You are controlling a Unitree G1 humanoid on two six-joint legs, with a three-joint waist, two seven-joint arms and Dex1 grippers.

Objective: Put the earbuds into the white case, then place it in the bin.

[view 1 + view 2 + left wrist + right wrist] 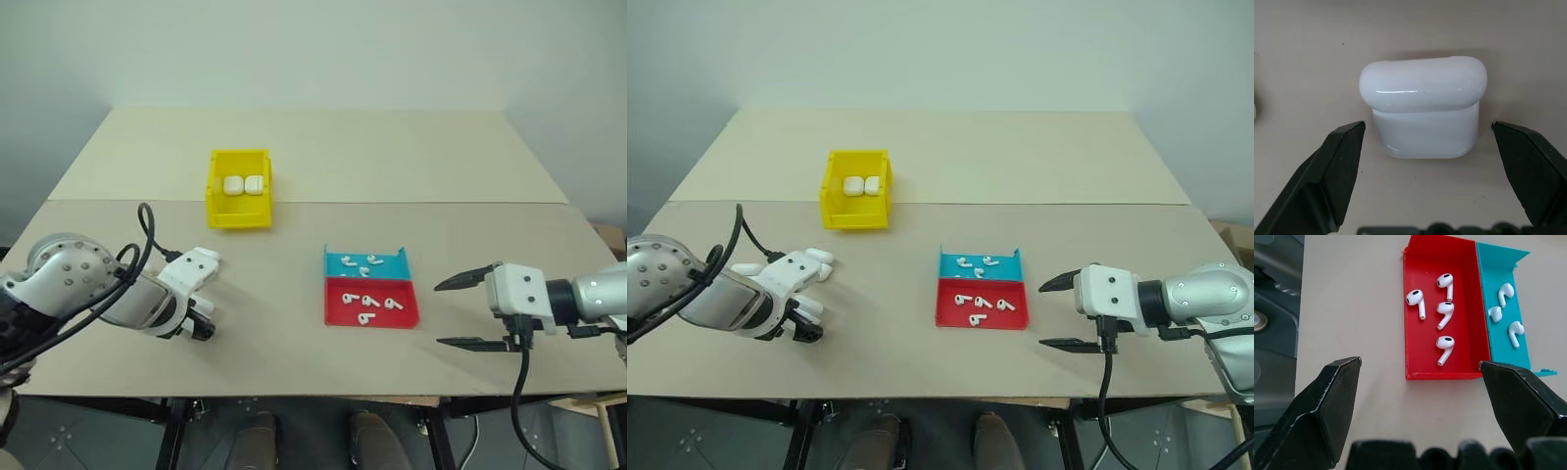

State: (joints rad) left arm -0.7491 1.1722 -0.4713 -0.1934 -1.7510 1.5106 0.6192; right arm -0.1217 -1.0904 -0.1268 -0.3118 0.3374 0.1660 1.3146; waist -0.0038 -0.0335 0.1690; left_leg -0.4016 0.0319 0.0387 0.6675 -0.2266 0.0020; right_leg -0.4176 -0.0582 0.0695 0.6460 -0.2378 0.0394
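While the white case [1422,115] lay on the bare table [392,157] with its lid shut, the left tool [1430,161] pointed steeply down at it, its black fingers [1334,166] spread wide to either side and not touching the shell. That straddle looked like the set-up for a pinch across the case's body, so the case could be lifted or steadied for opening.

The earbuds [1444,313] sat well apart from the case, toward the right side of the table: four in the red tray [1413,352] and three in the blue tray [1488,269], the two shallow trays butted edge to edge. Sorting them into two trays probably kept the two kinds of bud separate, though the pictures did not settle that.

Beside the trays, the right tool [468,311] hovered above the table, its fingers likewise spread and holding nothing, aimed at the red tray as if waiting to pick a bud once the case was ready.

Farther back on the left stood the yellow bin [238,211], with two shut cases [243,184] already lying side by side inside.
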